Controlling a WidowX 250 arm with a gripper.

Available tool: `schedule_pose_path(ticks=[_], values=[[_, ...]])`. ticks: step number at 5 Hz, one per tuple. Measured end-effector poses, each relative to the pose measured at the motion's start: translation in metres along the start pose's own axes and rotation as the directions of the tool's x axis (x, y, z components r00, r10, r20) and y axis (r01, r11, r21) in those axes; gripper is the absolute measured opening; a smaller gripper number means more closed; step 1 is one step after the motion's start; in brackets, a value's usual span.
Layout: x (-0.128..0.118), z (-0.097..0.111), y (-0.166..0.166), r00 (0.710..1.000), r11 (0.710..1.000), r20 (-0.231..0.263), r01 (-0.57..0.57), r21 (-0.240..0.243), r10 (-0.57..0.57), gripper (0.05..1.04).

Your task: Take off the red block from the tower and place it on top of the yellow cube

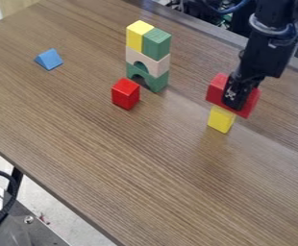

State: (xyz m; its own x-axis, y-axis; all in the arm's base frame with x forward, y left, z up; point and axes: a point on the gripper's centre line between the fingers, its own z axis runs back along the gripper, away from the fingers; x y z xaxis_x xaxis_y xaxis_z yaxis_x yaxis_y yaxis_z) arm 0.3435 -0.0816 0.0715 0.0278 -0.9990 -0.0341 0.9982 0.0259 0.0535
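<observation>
Right of frame, your black claw crosses the long red block above the yellow cube; I can't tell its grip.

Lettering, labels, brands, numbers and signs: none legible. One item noted — small pale marks on the black gripper, low on its dark surface. These are too small and blurred to make out; whether they are characters or plain marking cannot be determined — no reading recorded.
</observation>
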Motion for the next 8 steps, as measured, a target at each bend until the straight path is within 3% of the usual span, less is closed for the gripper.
schedule_pose_path(ticks=[8], values=[[-0.003, -0.011, 0.001, 1.000, 1.000, 0.000, 0.008, -0.025, -0.008, 0.567]])
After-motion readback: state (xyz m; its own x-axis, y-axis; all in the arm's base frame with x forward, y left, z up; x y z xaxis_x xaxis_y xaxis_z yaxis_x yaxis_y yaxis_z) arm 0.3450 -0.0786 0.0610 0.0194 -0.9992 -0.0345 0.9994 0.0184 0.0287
